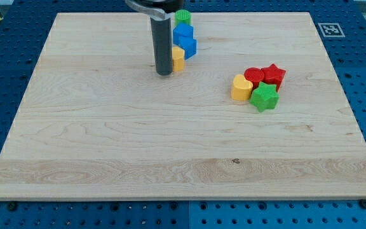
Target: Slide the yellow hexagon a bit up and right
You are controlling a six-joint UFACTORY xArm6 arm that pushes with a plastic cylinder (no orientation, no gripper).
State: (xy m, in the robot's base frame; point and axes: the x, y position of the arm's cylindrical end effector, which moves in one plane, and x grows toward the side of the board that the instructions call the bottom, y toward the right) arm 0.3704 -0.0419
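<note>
The yellow hexagon (178,58) lies near the view's top centre on the wooden board (107,140). It is partly hidden behind my dark rod. My tip (164,72) rests on the board just left of and slightly below the hexagon, touching or nearly touching it. Up and right of the hexagon stand a blue block (187,46), another blue block (182,31) and a green block (182,16), in a close line toward the view's top.
A cluster sits right of centre: a yellow heart (240,88), a red round block (254,76), a red star (274,76) and a green star (264,97). A marker tag (330,29) lies off the board's top right corner.
</note>
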